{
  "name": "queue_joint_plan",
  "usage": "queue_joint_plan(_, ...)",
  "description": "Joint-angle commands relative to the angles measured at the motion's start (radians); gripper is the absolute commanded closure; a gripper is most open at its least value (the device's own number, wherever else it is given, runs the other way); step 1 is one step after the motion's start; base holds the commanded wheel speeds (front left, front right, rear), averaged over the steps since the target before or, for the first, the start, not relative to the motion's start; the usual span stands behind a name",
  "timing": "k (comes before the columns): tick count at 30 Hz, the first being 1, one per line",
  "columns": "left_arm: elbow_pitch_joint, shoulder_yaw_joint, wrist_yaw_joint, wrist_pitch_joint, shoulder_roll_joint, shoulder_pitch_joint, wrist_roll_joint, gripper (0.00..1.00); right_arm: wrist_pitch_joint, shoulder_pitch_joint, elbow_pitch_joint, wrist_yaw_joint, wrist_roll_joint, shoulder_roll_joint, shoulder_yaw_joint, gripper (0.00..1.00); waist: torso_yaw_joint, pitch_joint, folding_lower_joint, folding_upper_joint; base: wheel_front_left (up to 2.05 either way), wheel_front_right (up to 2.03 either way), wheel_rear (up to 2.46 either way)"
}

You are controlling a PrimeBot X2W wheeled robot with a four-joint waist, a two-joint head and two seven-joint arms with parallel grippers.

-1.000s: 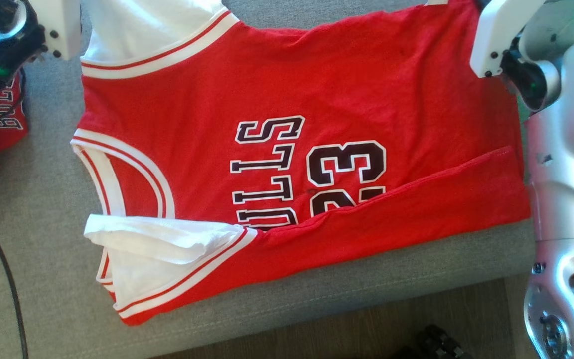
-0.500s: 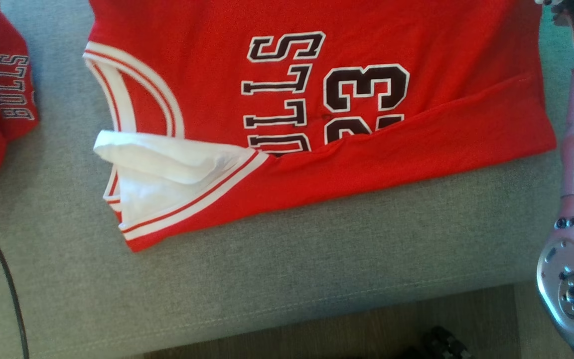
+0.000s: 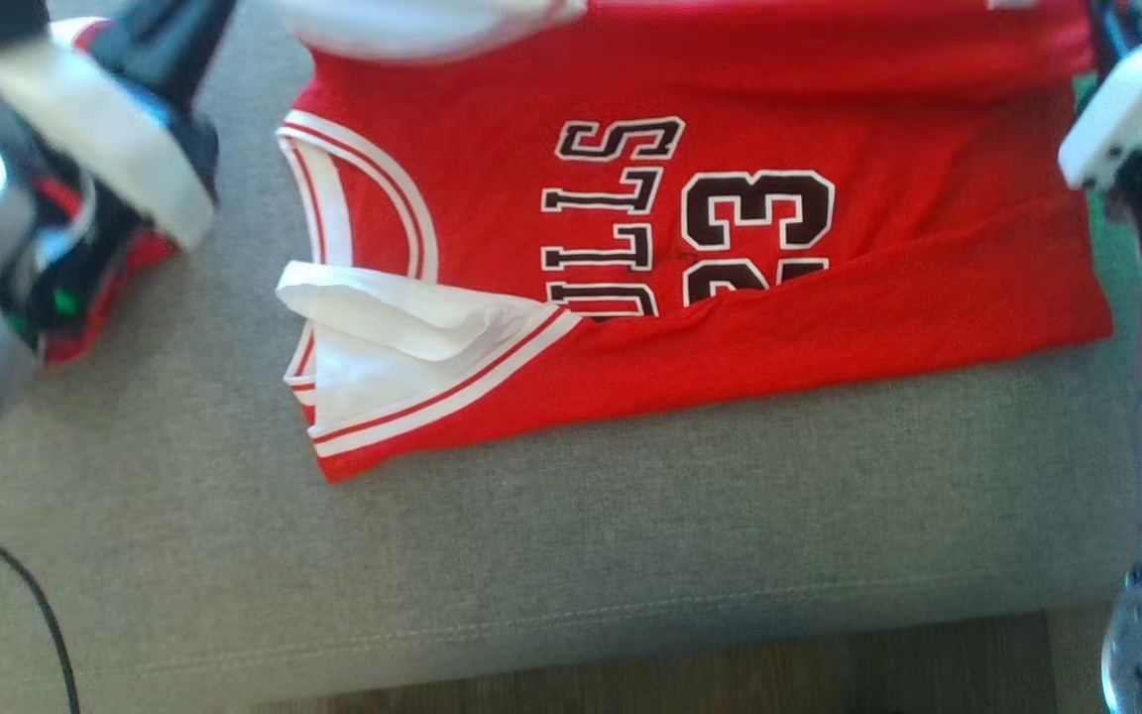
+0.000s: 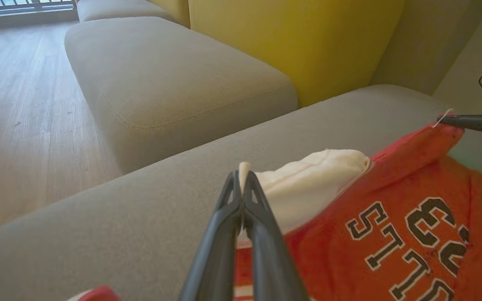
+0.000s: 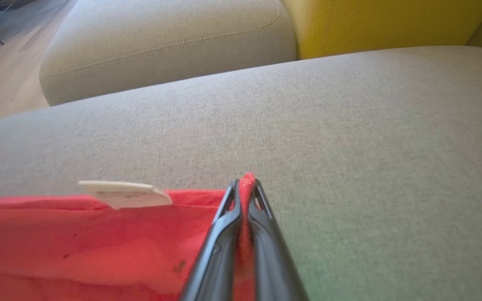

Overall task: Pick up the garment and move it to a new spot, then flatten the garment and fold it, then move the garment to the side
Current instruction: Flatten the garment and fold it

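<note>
The garment [image 3: 730, 327] is a red jersey with white sleeves and dark lettering, spread on the grey sofa cushion [image 3: 571, 555]. Its near edge is folded up over the number. In the left wrist view my left gripper [image 4: 241, 184] is shut on the white sleeve fabric [image 4: 308, 184] at the far edge, which it holds well off the cushion. My right gripper [image 5: 245, 188] is shut on the red hem corner [image 5: 247, 179]; a white label [image 5: 124, 193] sticks out beside it. My left arm [image 3: 105, 149] and right arm [image 3: 1136, 129] frame the jersey in the head view.
Another red garment [image 3: 105, 288] lies at the left under my left arm. A black cable [image 3: 36, 615] crosses the cushion's near left. Wooden floor [image 3: 730, 674] runs along the front edge. A yellow backrest [image 4: 291, 37] and a second grey cushion [image 4: 174, 79] lie beyond.
The head camera has moved, so the whole picture has shifted. Both arms now show lower and larger in the head view, and the jersey's far white sleeve edge shows lifted at the top.
</note>
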Motion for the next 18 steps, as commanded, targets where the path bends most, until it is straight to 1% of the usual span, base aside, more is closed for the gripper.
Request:
queue_joint_plan(1, -0.042, 0.048, 0.017, -0.014, 0.066, -0.008, -0.011, 1.0, -0.006, 0.015, -0.057, 0.0, 0.014, -0.008, 0.019, 1.0, 0.017, -0.026, 0.0, -0.0001, 0.0, 0.0, 0.0)
queue_joint_plan(5, -0.169, 0.044, 0.08, -0.018, 0.12, 0.108, -0.046, 1.0, 0.001, 0.125, -0.119, 0.0, 0.048, -0.027, 0.029, 1.0, 0.031, -0.058, 0.0, -0.0001, 0.0, 0.0, 0.0)
queue_joint_plan(11, -0.344, 0.016, 0.176, -0.01, 0.19, 0.263, -0.092, 1.0, 0.024, 0.276, -0.229, 0.0, 0.085, -0.037, 0.031, 1.0, 0.044, -0.093, 0.0, -0.0001, 0.0, 0.0, 0.0)
queue_joint_plan(14, -0.409, -0.001, 0.215, -0.012, 0.203, 0.334, -0.116, 1.0, 0.028, 0.335, -0.281, 0.0, 0.088, -0.033, 0.035, 1.0, 0.046, -0.106, 0.0, -0.0001, 0.0, 0.0, 0.0)
queue_joint_plan(18, -0.448, -0.018, 0.254, -0.024, 0.195, 0.411, -0.136, 1.0, 0.04, 0.398, -0.332, 0.0, 0.094, -0.019, 0.036, 1.0, 0.046, -0.113, 0.0, -0.0001, 0.0, 0.0, 0.0)
